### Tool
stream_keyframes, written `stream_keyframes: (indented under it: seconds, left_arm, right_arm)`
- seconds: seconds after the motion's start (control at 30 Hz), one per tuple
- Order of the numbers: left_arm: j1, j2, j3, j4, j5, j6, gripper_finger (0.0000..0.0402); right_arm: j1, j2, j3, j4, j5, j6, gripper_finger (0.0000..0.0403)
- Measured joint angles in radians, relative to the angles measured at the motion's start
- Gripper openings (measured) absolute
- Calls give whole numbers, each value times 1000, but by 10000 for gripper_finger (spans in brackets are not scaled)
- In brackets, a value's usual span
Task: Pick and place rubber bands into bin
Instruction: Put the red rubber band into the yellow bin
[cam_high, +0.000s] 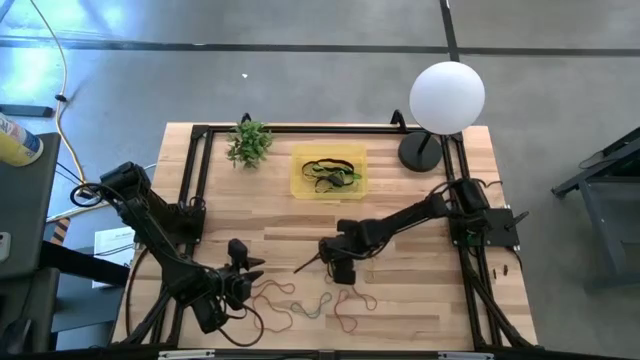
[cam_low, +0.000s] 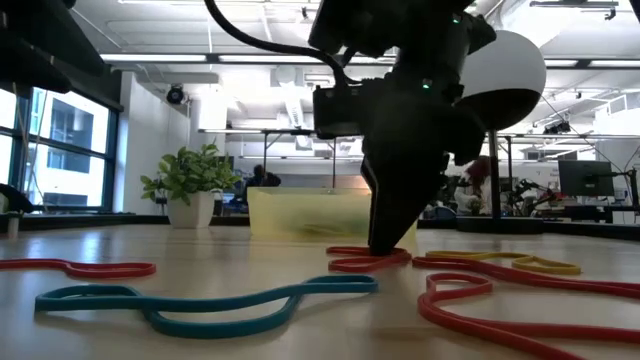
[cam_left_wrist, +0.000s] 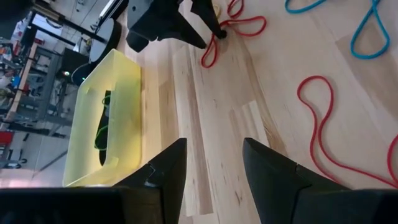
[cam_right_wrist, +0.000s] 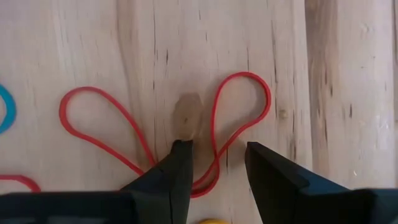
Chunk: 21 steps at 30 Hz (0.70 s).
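Note:
Several loose rubber bands, red (cam_high: 350, 299), teal (cam_high: 314, 306) and others, lie flat on the near part of the wooden table. The yellow bin (cam_high: 298, 157) stands toward the far edge with dark and green bands (cam_high: 331, 173) inside it. My right gripper (cam_right_wrist: 214, 158) is open and points down at the tabletop. The narrow waist (cam_right_wrist: 205, 177) of a two-looped red band (cam_right_wrist: 242, 106) runs between its fingers. In the low view its fingers (cam_low: 386, 240) stand on that red band (cam_low: 365, 261) in front of the bin (cam_low: 300, 215). My left gripper (cam_left_wrist: 214, 165) is open and waits at the near left (cam_high: 248, 275). My right gripper comes from above, pointing down, with a finger on either side of the red band's waist (cam_right_wrist: 205, 177). One strand (cam_right_wrist: 146, 155) runs up against a fingertip (cam_right_wrist: 179, 155), but I cannot tell whether it touches. The band lies flat on the table.
A small green plant (cam_high: 250, 142) stands left of the bin. A lamp with a white globe (cam_high: 447, 95) and dark base (cam_high: 420, 152) stands right of it. Black frame rails (cam_high: 192, 180) run along the table's sides. Bare wood lies between the bin and the loose bands.

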Motion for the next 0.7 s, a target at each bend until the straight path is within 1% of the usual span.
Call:
stream_keyframes:
  seconds: [0.2, 0.3, 0.43, 0.63, 0.7]
  left_arm:
    - [0, 0, 0, 0, 0, 3, 145]
    - [0, 0, 0, 0, 0, 3, 145]
    - [0, 0, 0, 1, -1, 3, 145]
    - [0, 0, 0, 1, -13, -12, 145]
    - [0, 0, 0, 1, -14, -17, 145]
  right_arm:
    - [-15, 11, -1, -3, -36, 1, 136]
    - [-16, 12, -2, -5, -48, 1, 125]
    - [-17, 14, -3, -6, -54, 3, 91]
    - [-18, 14, -4, -8, -48, 19, 16]
    - [-16, 14, -4, -7, -40, 26, 6]
